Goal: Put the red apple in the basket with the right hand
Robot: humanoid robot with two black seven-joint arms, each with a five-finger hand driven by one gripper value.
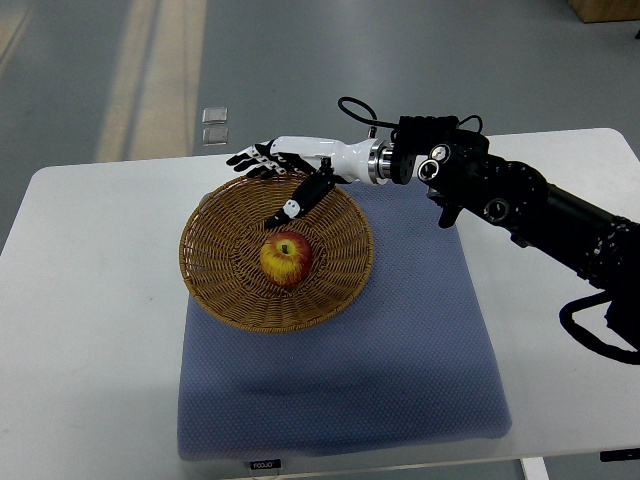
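Note:
A red and yellow apple [287, 259] lies inside the round wicker basket [220, 290], near its middle. My right hand [272, 172] hovers over the basket's far rim, its arm coming in from the right. The fingers [252, 158] are spread and hold nothing, and the thumb [300, 200] points down toward the apple without touching it. The left arm is out of view.
The basket stands on a blue-grey mat [400, 370] on a white table [90, 330]. The black right arm [540, 215] crosses the table's far right part. Two small clear squares [214, 125] lie on the floor beyond the table.

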